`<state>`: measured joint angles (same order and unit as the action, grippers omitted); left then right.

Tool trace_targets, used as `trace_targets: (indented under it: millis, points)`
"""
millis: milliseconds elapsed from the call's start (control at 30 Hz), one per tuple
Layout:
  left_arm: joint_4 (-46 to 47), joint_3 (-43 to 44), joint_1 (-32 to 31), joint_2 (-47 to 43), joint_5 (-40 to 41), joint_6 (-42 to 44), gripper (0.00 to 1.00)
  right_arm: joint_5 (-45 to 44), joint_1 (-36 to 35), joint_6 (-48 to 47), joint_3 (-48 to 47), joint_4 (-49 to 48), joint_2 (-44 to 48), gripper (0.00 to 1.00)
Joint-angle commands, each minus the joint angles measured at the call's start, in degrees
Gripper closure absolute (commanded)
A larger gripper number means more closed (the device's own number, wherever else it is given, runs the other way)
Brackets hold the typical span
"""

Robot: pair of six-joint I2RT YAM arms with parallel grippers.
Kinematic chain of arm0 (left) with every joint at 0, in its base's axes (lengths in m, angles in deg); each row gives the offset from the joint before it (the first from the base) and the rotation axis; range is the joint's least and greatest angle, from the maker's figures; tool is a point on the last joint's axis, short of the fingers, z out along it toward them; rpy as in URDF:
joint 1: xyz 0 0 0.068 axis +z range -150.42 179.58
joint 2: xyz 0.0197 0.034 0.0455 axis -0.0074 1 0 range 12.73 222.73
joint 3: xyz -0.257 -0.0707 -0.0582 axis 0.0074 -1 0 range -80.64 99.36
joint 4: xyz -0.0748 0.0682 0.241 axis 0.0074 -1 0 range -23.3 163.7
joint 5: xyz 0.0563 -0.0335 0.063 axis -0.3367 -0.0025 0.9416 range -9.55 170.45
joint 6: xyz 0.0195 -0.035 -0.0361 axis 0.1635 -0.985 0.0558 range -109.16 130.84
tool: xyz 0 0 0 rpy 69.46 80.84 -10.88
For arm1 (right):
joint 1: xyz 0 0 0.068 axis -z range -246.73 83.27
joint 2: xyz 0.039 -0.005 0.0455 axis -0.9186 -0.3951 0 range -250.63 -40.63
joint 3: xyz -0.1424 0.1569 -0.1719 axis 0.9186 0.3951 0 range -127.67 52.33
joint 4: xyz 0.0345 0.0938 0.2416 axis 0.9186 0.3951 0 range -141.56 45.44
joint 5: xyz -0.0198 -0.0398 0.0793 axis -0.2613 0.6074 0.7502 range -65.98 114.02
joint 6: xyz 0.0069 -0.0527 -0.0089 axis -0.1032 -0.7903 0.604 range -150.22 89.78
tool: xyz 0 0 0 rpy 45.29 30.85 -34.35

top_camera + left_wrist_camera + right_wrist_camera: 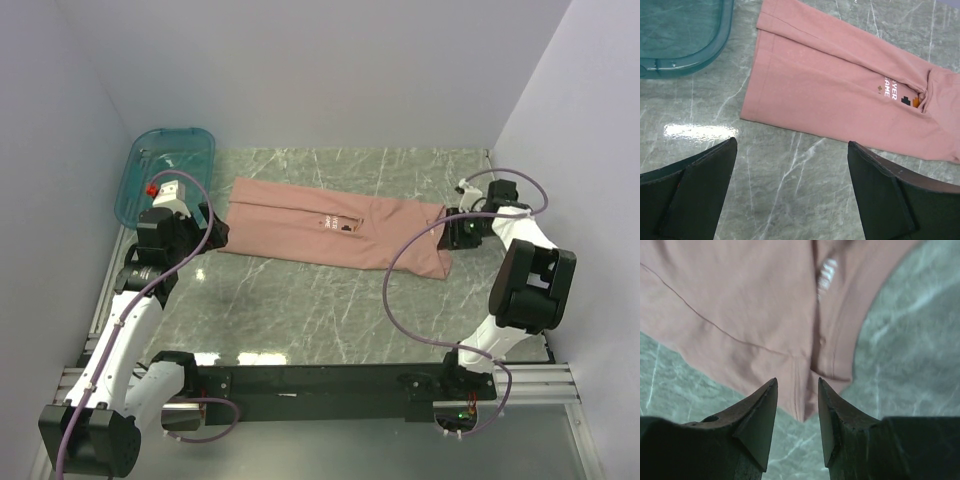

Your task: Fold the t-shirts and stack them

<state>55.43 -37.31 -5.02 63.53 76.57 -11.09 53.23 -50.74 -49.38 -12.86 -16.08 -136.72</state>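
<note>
Shows the left gripper (791,145) with jaws spread wide and nothing between them, poised over the green-veined marble table (300,310) just short of the t-shirt (840,90), whose hem edge lies beyond the black fingertips (710,170) and clear of them. Catches the right gripper (797,382) with jaws partway apart, a narrow gap between the two dark fingers and a corner of pink cloth visible through that gap; gives no sign of fabric pinched between the pads, and leaves unclear whether the tips touch the cloth. Finds the dusty-pink shirt folded lengthwise into a long strip, flat on the table's far half, stretched from the left gripper at one end to the right gripper at the other, hem to the left and neckline to the right. Reveals a small red-brown pixel print (910,97) and white lettering (891,91) about midway along the strip, partly tucked under a folded flap, plus a white neck label (827,272) beside the curved collar. Places a translucent teal bin (170,160) at the table's far left corner, near the shirt's hem end without touching it. Frames the scene with a black rail (320,378) along the near edge, purple cables (386,285) looping above the table, and white walls (320,70) on three sides.
</note>
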Motion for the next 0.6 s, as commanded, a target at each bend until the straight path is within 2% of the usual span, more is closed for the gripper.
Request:
trace_targets:
  millis: [0, 233, 567]
  points:
    - [2.4, 0.4, -0.2, -1.0, -2.0, -0.1, 0.03, 1.3, 2.6, -1.6, 1.4, 2.4, 1.3, 0.55]
    - [2.3, 0.4, -0.3, -1.2, -2.2, -0.2, 0.03, 2.8, 2.9, -3.4, 3.5, 3.1, -0.9, 0.55]
    - [2.4, 0.4, -0.3, -1.0, -2.4, 0.0, 0.03, 4.6, 3.0, -5.0, 4.0, 5.3, -4.0, 0.62]
